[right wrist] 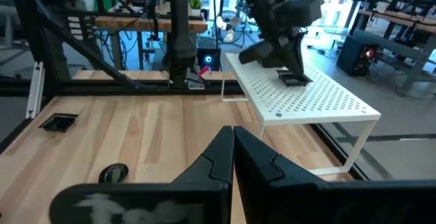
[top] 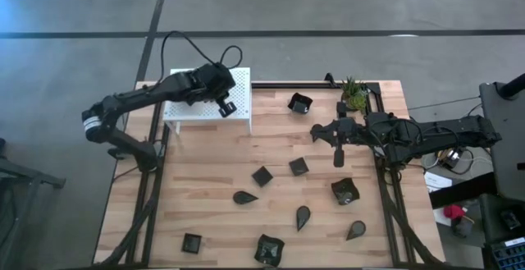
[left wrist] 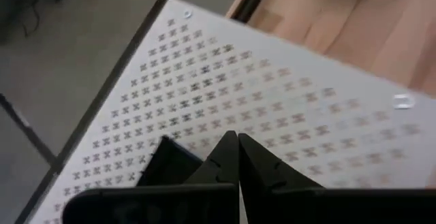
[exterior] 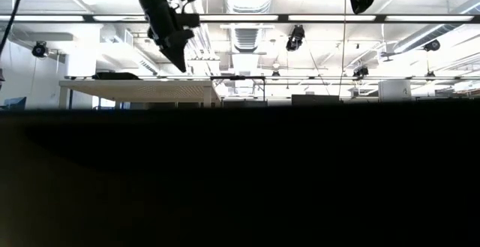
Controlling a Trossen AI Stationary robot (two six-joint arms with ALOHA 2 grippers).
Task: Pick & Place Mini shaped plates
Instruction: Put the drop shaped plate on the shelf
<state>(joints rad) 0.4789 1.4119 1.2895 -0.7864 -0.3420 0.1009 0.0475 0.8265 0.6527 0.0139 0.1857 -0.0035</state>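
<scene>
Several small glossy black plates lie flat on the wooden table: squares [top: 262, 176] [top: 299, 167] [top: 192, 242], teardrops [top: 244, 197] [top: 303, 217] [top: 356, 230], and larger rimmed ones [top: 299, 102] [top: 345, 191] [top: 268, 249]. One small square plate [right wrist: 293, 80] lies on the white perforated platform [top: 193, 110]; it also shows in the left wrist view [left wrist: 170, 161]. My left gripper [left wrist: 236, 141] is shut and empty, just above the platform beside that plate. My right gripper [top: 338, 160] is shut and empty above the table's right middle.
A small green potted plant [top: 354, 93] stands at the table's far right corner. The platform stands on legs at the far left corner. Bare wood lies between the platform and the plates, around the table's left middle [top: 205, 163].
</scene>
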